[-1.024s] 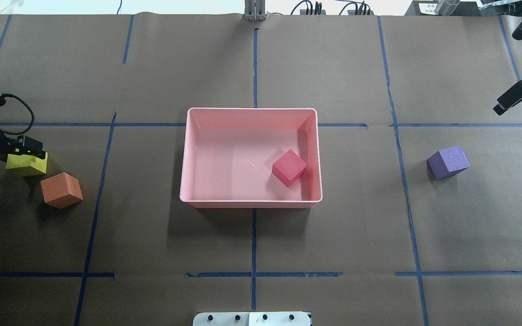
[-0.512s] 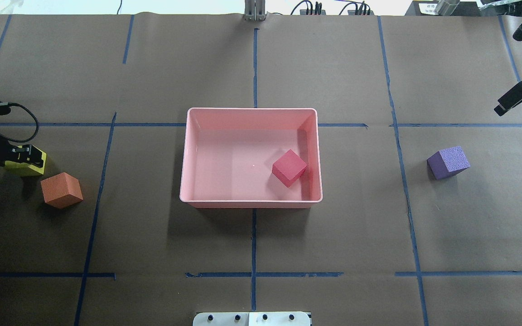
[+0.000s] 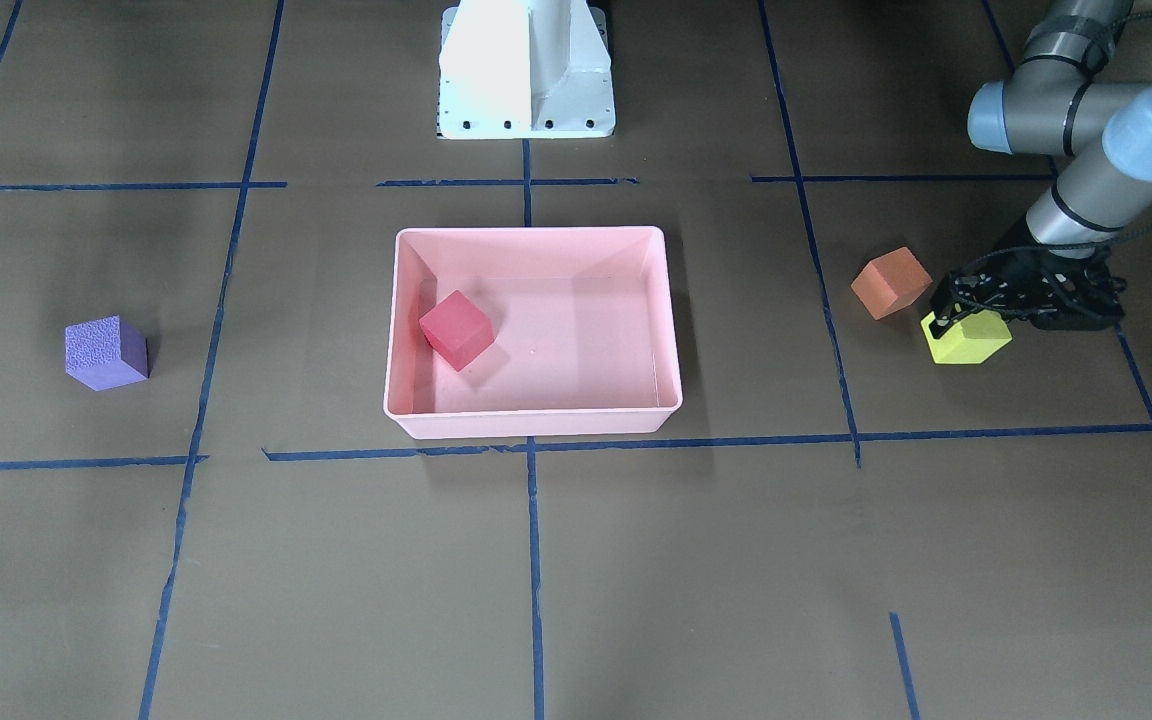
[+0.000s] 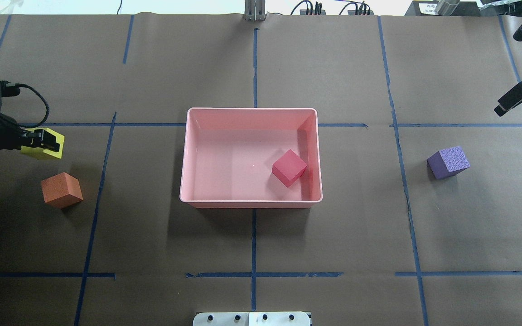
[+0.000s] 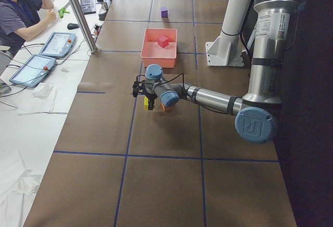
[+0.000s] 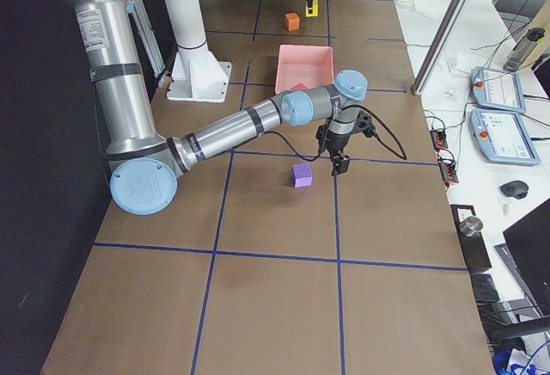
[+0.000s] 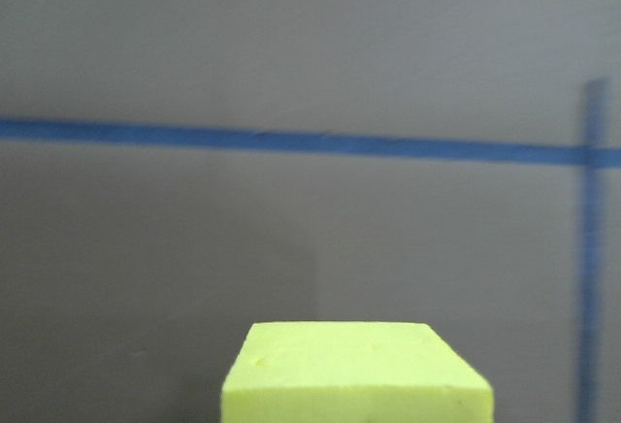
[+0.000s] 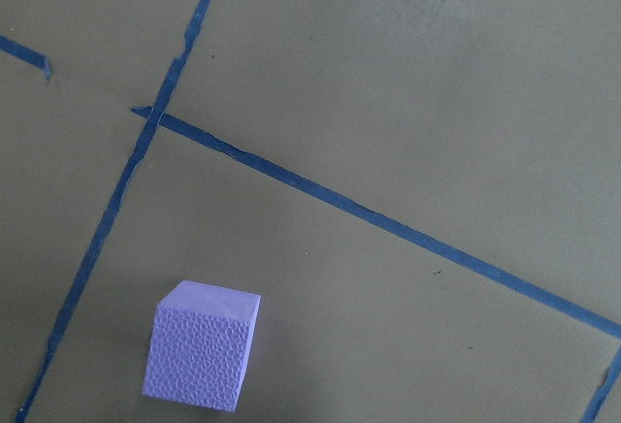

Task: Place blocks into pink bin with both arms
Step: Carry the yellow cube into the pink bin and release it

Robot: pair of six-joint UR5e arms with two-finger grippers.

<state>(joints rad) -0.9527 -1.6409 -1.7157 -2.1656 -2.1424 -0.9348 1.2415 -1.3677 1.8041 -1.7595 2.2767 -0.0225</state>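
- left gripper (image 4: 43, 140): clamped on the yellow block (image 3: 966, 340), by the left edge of the desk (image 4: 152, 235). A second ago the block sat on the surface beside the orange one. Now it's lifted and has shifted toward the far edge and slightly inward. Wrist cam shows the desk surface below it. My read: grasp done, carry to the bin is next.
- orange block (image 4: 61, 190): on the desk near the left edge, robot side of the carried block and apart from it. Unmoved.
- Lane from left edge to bin: only desk surface and blue tape lines (image 4: 108, 149). The block has to clear the left rim.
- pink bin (image 4: 252, 108): mid-desk, well off every edge, unmoved.
- red block (image 4: 289, 168): inside the bin, right half. The left half is open for the drop.
- purple block (image 4: 448, 162): on the desk toward the right edge, unmoved, room all round.
- right gripper (image 4: 512, 98): raised by the right edge, far-edge side of purple, barely moved. Can't tell if its fingers are apart or together.
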